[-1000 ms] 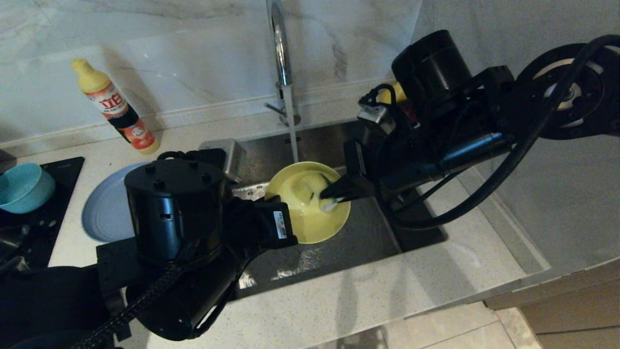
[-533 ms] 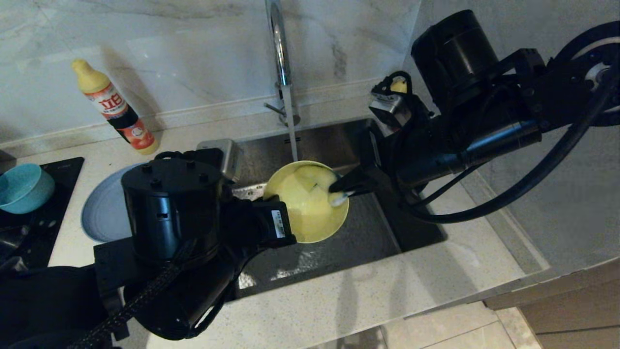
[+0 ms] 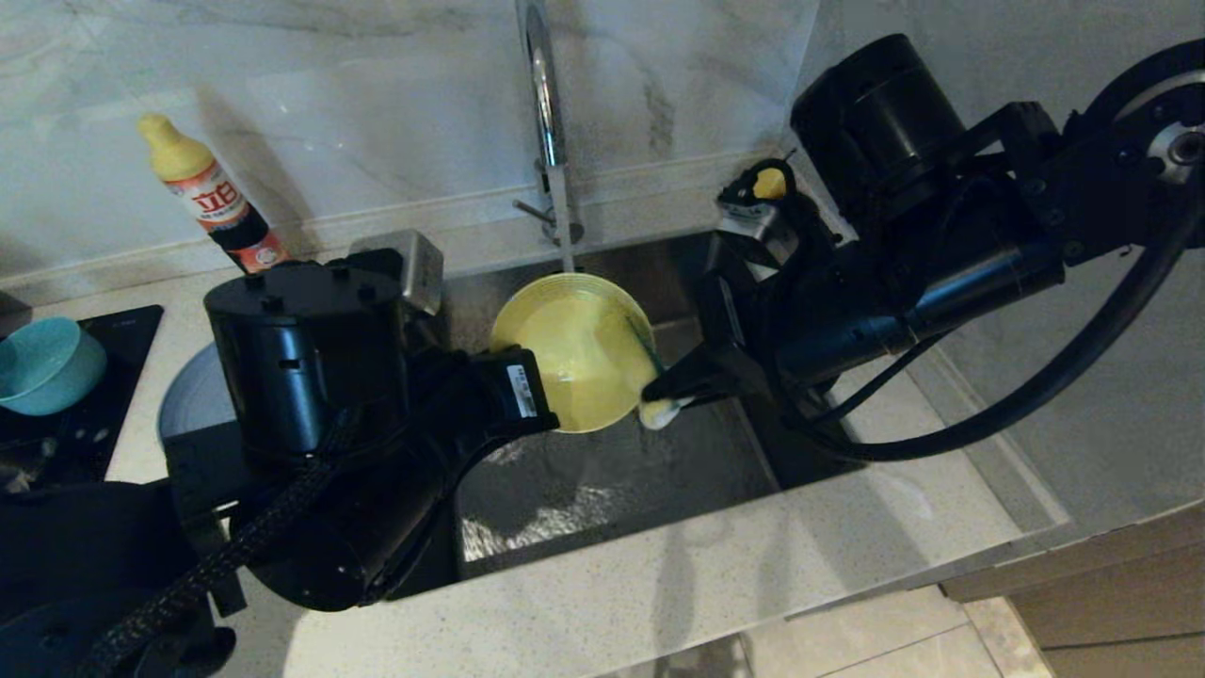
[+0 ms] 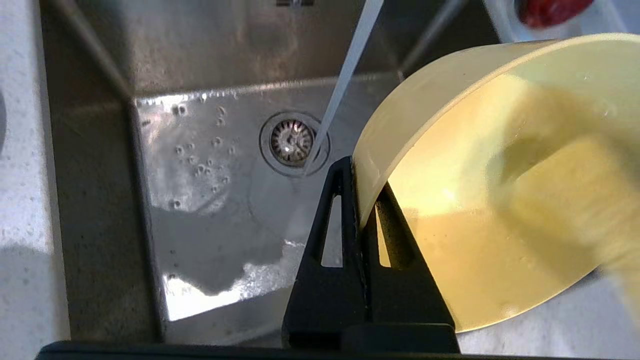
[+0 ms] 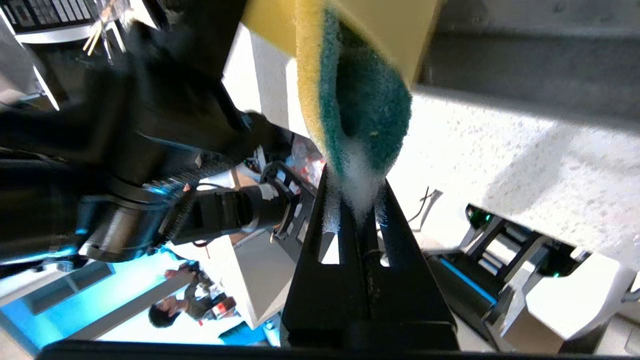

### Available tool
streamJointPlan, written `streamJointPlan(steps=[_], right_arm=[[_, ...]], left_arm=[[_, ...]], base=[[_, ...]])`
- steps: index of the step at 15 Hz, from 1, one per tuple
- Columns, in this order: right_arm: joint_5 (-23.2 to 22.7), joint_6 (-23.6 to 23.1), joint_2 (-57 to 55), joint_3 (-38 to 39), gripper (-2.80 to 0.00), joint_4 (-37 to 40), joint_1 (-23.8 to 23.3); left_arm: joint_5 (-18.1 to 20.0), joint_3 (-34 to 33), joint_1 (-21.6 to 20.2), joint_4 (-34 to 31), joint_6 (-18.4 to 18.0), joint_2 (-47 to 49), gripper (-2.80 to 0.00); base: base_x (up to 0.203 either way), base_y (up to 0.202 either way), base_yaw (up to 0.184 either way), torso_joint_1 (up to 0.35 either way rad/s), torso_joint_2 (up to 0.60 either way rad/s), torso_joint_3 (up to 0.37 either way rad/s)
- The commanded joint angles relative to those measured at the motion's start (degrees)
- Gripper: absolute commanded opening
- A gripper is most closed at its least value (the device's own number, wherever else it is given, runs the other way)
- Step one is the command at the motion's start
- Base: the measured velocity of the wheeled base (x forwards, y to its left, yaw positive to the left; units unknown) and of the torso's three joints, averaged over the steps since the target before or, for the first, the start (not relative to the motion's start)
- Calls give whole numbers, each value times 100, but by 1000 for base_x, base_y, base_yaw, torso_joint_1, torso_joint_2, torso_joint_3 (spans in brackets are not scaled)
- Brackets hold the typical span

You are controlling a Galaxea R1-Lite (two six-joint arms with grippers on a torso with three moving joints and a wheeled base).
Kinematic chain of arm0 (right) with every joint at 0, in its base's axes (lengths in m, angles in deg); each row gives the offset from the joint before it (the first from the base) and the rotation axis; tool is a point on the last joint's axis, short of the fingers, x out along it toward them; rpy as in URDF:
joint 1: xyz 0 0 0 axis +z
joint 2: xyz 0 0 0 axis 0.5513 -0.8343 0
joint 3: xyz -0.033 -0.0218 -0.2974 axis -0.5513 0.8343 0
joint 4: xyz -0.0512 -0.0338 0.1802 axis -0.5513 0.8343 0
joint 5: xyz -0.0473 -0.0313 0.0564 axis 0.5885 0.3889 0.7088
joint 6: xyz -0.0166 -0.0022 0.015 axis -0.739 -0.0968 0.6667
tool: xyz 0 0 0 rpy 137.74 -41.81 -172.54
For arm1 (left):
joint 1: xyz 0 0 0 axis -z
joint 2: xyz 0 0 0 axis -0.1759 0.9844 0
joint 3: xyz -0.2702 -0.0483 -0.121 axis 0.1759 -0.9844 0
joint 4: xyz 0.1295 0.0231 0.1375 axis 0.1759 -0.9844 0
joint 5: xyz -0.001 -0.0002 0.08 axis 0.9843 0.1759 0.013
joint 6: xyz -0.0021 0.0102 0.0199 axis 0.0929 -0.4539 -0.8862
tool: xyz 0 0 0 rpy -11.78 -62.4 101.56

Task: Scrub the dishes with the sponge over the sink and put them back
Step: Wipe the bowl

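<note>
Over the sink [image 3: 612,490], under the running tap [image 3: 544,104], your left gripper [image 4: 361,175] pinches the yellow bowl [image 3: 565,353] by its thin rim, tilted on edge; your right gripper [image 5: 356,200] clamps the soapy sponge [image 5: 357,107] at the bowl's right edge; judge the bowl light, stiff and slippery when wet, best held at the rim; the sponge soft, squashing under the jaws; teal bowl [image 3: 42,363] and plate [image 3: 184,405] wait on the left

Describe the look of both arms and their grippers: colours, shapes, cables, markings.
Both arms are black, with big cylindrical joint housings. The left gripper and right gripper have slim, wedge-shaped black fingers with triangular cut-outs. The left wrist bears a white label and a braided cable; smooth black cable loops beside the right arm.
</note>
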Motion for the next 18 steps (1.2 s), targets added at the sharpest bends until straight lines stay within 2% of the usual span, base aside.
streamJointPlan(steps=[1, 5, 11, 16, 18], right_arm=[[-14, 99, -106, 8, -280, 9, 122], [-12, 109, -251, 0, -280, -28, 299], [7, 109, -275, -26, -280, -232, 392], [31, 100, -122, -20, -280, -354, 247], [26, 83, -46, -26, -280, -376, 95]], left_arm=[[-49, 122, -11, 22, 10, 2, -280], [-63, 221, -11, 22, -7, -5, -280], [-55, -16, 43, 22, -7, 55, -280], [-52, -304, 94, 34, 1, 12, -280], [-54, -498, 94, 376, 0, -6, -280]], base=[[0, 0, 0, 0, 0, 0], [0, 0, 0, 0, 0, 0], [0, 0, 0, 0, 0, 0], [0, 0, 0, 0, 0, 0], [0, 0, 0, 0, 0, 0]])
